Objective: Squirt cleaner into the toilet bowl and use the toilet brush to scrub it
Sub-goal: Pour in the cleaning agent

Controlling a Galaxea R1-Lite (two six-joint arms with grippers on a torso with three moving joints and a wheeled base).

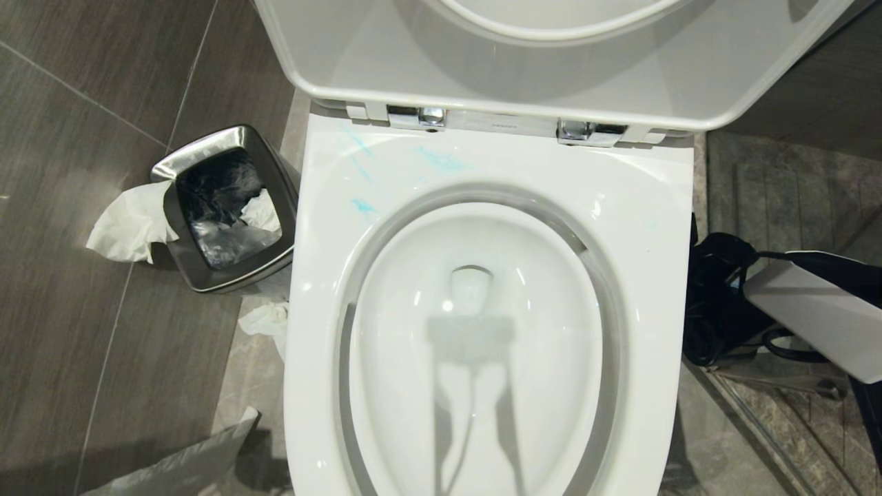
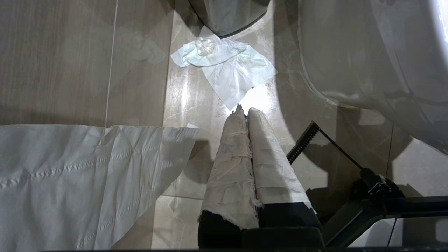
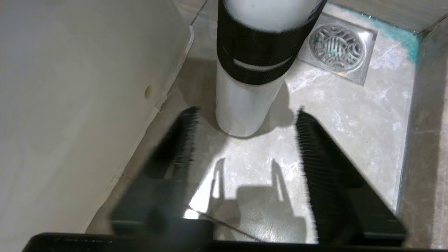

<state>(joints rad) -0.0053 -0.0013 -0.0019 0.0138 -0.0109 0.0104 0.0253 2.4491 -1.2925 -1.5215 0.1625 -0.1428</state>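
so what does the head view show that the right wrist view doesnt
Only the head view: the toilet bowl with its lid up, blue cleaner smeared on the back rim, and a steel bin with tissue hanging out.
Only the right wrist view: the right pincer open, a white cylinder with a black band standing just beyond its fingers, and a floor drain.
Both: grey stone floor.

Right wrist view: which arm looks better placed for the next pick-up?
Right, probably: the right gripper has jaws open facing the standing white cylinder; the left gripper is shut, paper-wrapped, over floor tissue.
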